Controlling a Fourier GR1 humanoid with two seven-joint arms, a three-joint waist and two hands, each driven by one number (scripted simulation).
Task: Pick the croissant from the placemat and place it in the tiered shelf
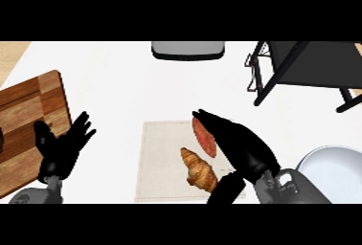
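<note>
My right hand [237, 143] hovers over the beige placemat [161, 162], fingers straight and together, holding nothing. The croissant [199, 170] lies on the placemat just left of my thumb, beside a reddish sweet potato [205, 136] partly under my fingers. The black tiered shelf [304, 67] stands well apart. My left hand [63, 143] rests open by the wooden board [28, 110].

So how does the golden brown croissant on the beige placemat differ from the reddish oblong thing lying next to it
The golden brown croissant is ridged and lies fully in view, clear of the right hand. The reddish oblong item, perhaps a sweet potato, looks smooth, sits farther up the beige placemat, and is partly hidden under that hand's straight fingers. Both lie on the placemat, slanting the same way.
</note>
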